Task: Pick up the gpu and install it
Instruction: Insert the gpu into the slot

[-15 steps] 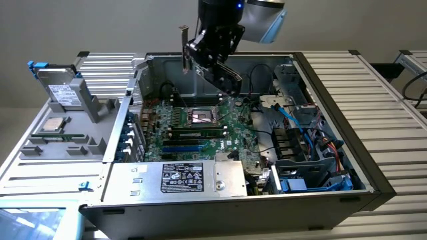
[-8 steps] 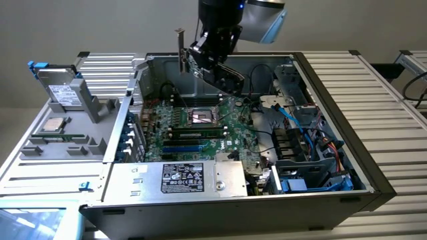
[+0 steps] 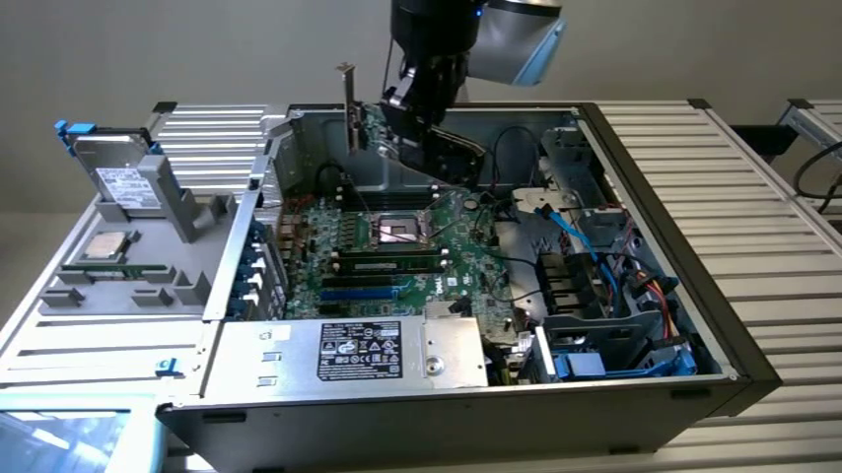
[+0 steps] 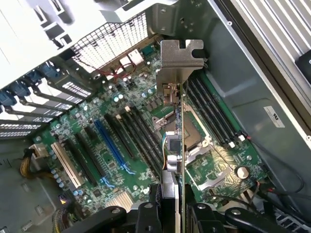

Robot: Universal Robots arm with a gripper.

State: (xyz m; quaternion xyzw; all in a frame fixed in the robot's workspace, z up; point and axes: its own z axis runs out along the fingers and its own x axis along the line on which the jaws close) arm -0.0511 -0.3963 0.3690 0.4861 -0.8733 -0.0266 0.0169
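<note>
The gpu (image 3: 373,130) hangs on edge above the motherboard (image 3: 394,261) inside the open computer case, with its silver end bracket (image 3: 349,99) pointing toward the case's rear wall. My gripper (image 3: 418,110) is shut on the card. In the wrist view the gpu (image 4: 178,141) shows edge-on, with its bracket (image 4: 181,57) at the far end, and my gripper (image 4: 174,216) clamps it between two black fingers (image 4: 146,216). Below it lie the CPU socket (image 4: 197,133) and the expansion slots, one of them blue (image 4: 112,148). The card is clear of the board.
A grey tray at the exterior view's left carries a silver drive (image 3: 125,182) and a square processor chip (image 3: 108,244). The power supply (image 3: 349,350) sits at the case's near edge. Blue and black cables (image 3: 586,246) and a drive cage (image 3: 586,340) crowd the right side. Memory slots (image 4: 214,114) flank the socket.
</note>
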